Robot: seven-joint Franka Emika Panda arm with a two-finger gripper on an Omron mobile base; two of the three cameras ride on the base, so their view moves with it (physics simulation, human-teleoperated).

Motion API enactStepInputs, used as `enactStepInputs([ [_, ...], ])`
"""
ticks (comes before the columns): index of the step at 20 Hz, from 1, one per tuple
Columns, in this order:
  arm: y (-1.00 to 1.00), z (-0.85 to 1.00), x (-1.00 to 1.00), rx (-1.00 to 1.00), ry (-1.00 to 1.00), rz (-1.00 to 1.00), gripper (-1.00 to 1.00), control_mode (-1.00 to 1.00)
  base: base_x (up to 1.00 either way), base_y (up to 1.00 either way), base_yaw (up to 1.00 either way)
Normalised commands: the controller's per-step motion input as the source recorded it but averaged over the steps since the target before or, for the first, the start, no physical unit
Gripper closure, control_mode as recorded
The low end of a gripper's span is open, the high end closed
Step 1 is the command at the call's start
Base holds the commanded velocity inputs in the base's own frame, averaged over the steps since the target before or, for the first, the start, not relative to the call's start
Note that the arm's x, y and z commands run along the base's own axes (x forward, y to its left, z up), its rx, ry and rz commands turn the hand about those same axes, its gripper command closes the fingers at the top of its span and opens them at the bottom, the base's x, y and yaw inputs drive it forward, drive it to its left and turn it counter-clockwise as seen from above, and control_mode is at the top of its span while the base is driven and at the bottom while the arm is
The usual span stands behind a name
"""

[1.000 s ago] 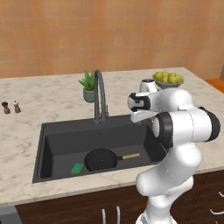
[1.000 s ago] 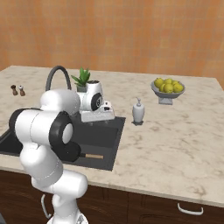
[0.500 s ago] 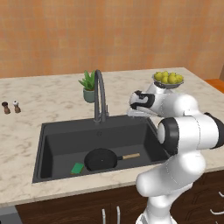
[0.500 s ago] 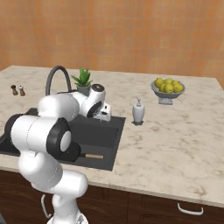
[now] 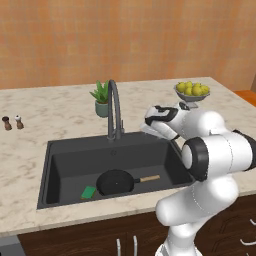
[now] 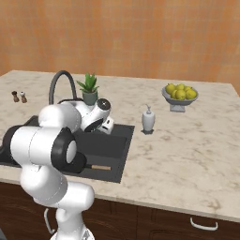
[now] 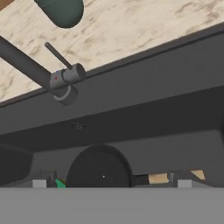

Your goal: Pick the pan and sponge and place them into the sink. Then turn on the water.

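I read the end effector (image 5: 148, 125) as fully open with nothing between its fingers; in the hand view the two fingertips (image 7: 39, 183) stand far apart at the lower edge. It hangs above the rear right part of the sink (image 5: 75, 150), pointing toward the faucet (image 5: 114, 107).

Sink contents: the pan (image 5: 116, 181) lies flat on the basin floor near the front wall, with its light wooden handle (image 5: 150, 178) pointing toward 3 o'clock in the left base view. The sponge (image 5: 89, 192) lies on the basin floor just beside the pan at its 8 o'clock, green face up; I cannot tell whether the two touch. In the hand view the pan (image 7: 99, 168) sits low at centre, and a sliver of green sponge (image 7: 60, 183) shows at its 8 o'clock.

The faucet rises from the table (image 5: 55, 115) at the rear rim of the sink. Its lever (image 7: 57, 54) shows in the hand view as a thin rod projecting from the base.

On the table beyond the sink:
- A potted plant (image 5: 101, 99) stands behind the faucet.
- A soap dispenser (image 6: 148, 119) stands to the right of the sink.
- A bowl (image 5: 192, 95) holding yellow fruit (image 5: 192, 88) stands at the far right.
- Two small shakers (image 5: 12, 122) stand at the far left.
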Motion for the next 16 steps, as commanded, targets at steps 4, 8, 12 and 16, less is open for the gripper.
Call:
enactStepInputs([
  [4,0.10,0.00,0.17,0.00,0.01,0.00,-1.00,-1.00,0.00,0.00,0.00],
  [8,0.33,0.00,0.31,0.09,0.00,0.00,-1.00,-1.00,0.00,0.00,0.00],
  [12,0.41,0.00,0.36,0.09,0.00,0.01,-1.00,-1.00,0.00,0.00,0.00],
  [16,0.30,0.00,0.35,0.08,0.00,0.00,-1.00,-1.00,0.00,0.00,0.00],
])
